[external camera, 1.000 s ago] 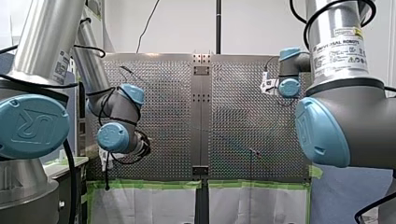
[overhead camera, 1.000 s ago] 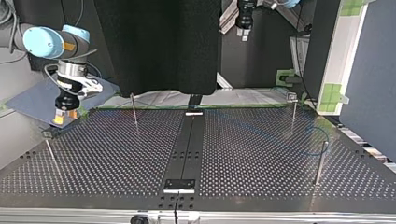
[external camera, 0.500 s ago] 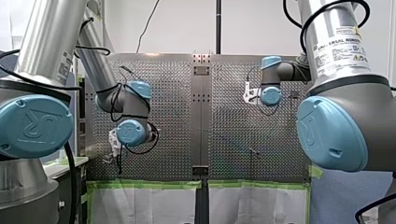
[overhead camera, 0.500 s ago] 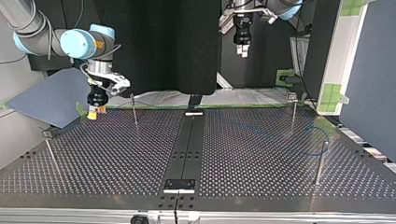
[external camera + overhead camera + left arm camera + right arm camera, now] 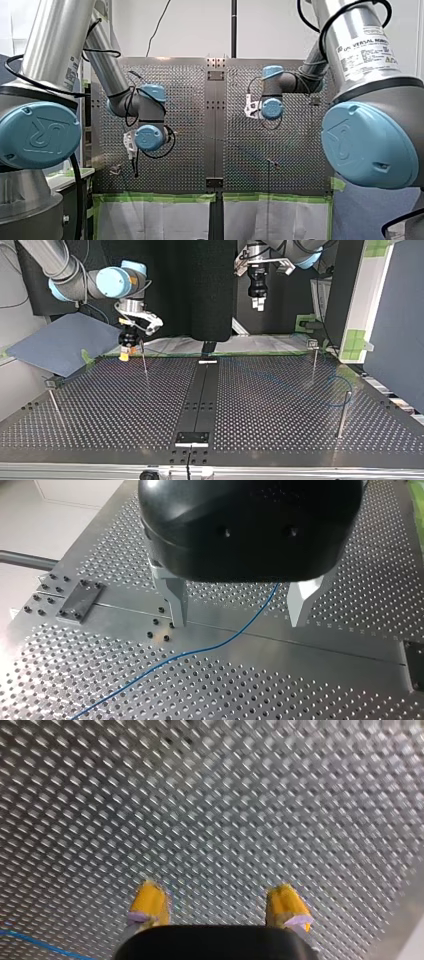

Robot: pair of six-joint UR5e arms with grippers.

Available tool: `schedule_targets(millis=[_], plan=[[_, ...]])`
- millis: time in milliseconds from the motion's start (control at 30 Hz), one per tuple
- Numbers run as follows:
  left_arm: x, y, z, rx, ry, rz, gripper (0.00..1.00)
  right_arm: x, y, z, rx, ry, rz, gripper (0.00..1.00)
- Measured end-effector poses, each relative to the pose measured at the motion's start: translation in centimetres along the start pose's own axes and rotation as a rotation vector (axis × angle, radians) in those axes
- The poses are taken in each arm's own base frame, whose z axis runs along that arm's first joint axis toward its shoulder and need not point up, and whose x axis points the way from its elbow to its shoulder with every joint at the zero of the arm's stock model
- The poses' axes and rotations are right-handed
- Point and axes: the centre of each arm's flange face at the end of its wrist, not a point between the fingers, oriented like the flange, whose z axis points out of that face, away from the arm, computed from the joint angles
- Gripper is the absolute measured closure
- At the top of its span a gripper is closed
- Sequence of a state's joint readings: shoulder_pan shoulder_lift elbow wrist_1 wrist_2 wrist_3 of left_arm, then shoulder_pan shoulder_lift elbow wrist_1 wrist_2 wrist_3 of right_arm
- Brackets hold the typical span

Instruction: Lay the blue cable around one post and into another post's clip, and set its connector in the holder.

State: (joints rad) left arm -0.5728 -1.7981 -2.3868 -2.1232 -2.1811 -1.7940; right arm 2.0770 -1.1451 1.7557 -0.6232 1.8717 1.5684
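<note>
My left gripper (image 5: 237, 622) is hanging open over the blue cable (image 5: 220, 642), holding nothing; my right gripper (image 5: 216, 907), pads apart, is hovering seemingly just beside the cable

cable (image 5: 220, 644) on table (image 5: 360, 570), under left hand (image 5: 237, 622), right hand (image 5: 217, 896) over table

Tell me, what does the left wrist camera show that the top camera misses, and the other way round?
Only the left wrist view: the left gripper close up, its metal fingers apart, with the cable lying below it across the centre strip. Only the top view: the right gripper with yellow pads, and four thin posts standing on the table. Both: the left gripper, the blue cable and the perforated table.
</note>
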Motion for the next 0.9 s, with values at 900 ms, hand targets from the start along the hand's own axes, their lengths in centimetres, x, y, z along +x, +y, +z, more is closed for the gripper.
schedule_targets(millis=[900], plan=[[0.2, 1.0, 0.2, -0.031, 0.037, 0.032, 0.00, -4.2, -12.3, -9.8, 0.172, -0.074, -0.016, 0.01]])
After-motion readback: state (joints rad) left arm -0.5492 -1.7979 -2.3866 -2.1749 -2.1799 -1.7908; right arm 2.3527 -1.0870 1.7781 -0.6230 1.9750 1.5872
